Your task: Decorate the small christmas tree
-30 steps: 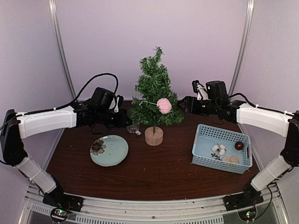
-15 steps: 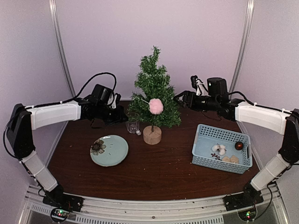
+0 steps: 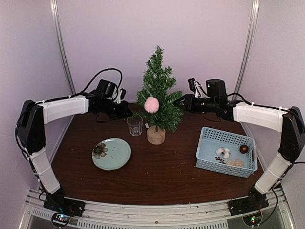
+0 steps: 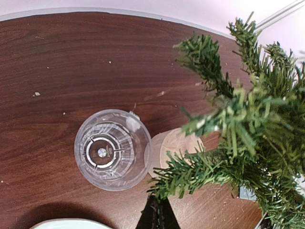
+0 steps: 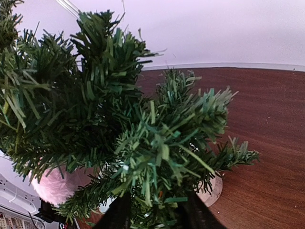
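- small christmas tree point(image 3: 157, 90): bristly green fir on a round light-wood stump, upright at mid-counter point(image 3: 157, 176)
- fluffy pink pom-pom point(image 3: 151, 105) on its branches; clear drinking glass point(image 3: 135, 125) just beside the stump
- left gripper point(image 4: 157, 215): fully closed, at the lower branches
- right gripper point(image 5: 155, 212): fingers apart astride a branch; cannot tell if clamped
- a second ago the tree leaned and the pom-pom sat further right

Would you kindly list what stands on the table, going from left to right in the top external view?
plate → glass → tree → basket
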